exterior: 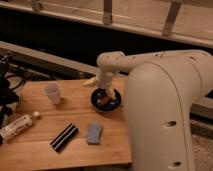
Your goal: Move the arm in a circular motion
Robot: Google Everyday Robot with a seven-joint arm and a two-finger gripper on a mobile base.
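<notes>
The white arm (165, 100) fills the right side, its forward link bent down toward the wooden desk (35, 150). It reaches over a dark bowl (118, 99), and the tool (104, 95) hangs just above the bowl's contents; whether it is released or clenched cannot be told. The circling is probably the step in hand, and the next sweep calls for clearance from the bowl and the cup (52, 93). The label on the bottle (17, 127) is unreadable.

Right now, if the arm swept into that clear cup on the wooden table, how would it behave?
The cup looks thin, clear and seemingly empty, so it is probably light and easily shoved. It stands upright, so a high push would likely tip it; once down it may roll. The gripper hangs over the dark bowl, apart from the cup.
</notes>
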